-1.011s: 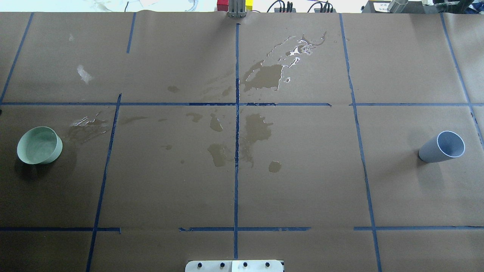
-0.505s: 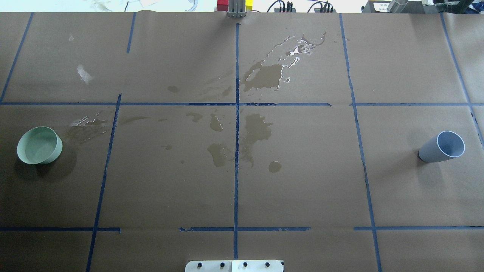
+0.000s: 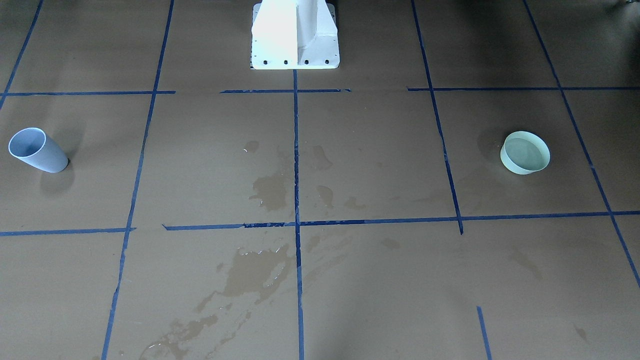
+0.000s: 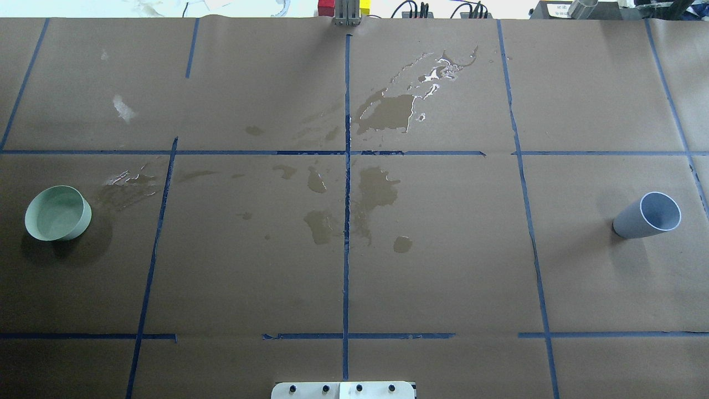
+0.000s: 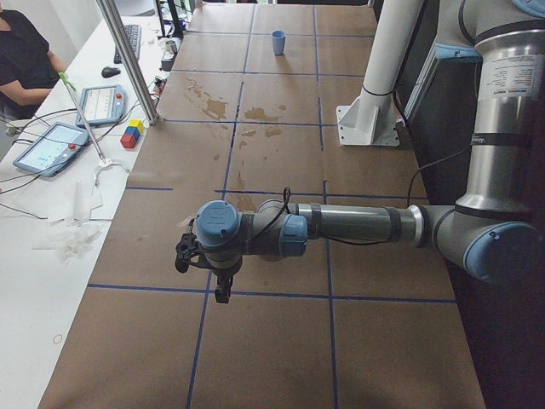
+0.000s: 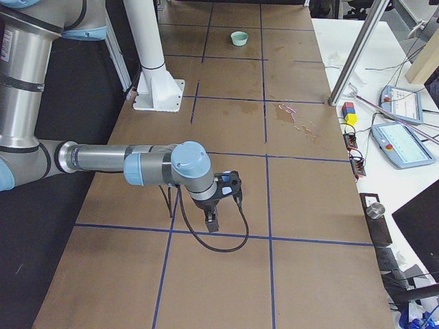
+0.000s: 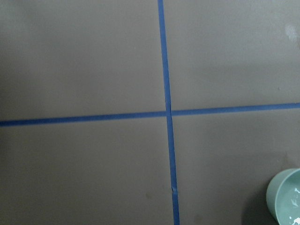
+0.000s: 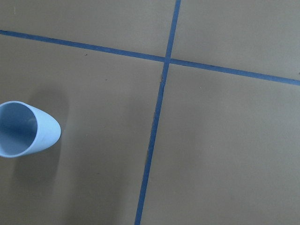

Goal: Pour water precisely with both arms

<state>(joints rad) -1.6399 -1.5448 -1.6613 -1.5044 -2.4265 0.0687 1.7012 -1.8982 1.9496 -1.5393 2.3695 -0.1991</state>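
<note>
Bowl [image 4: 57, 213], pale green, stands far left and seems to hold the water [image 7: 294, 199]. It looks light, slippery when wet, and best pinched at its rim. Puddles [image 4: 388, 113] wet the mid tabletop [image 4: 249, 266]. Cup [image 4: 648, 216] stands far right, with wide room between. Left arm [image 5: 349, 224] and right arm [image 6: 103, 159] hover low; whether their jaws are apart I cannot tell.

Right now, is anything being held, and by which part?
Nothing: the pale blue cup and pale green bowl stand alone, far from left tool and right tool.
</note>
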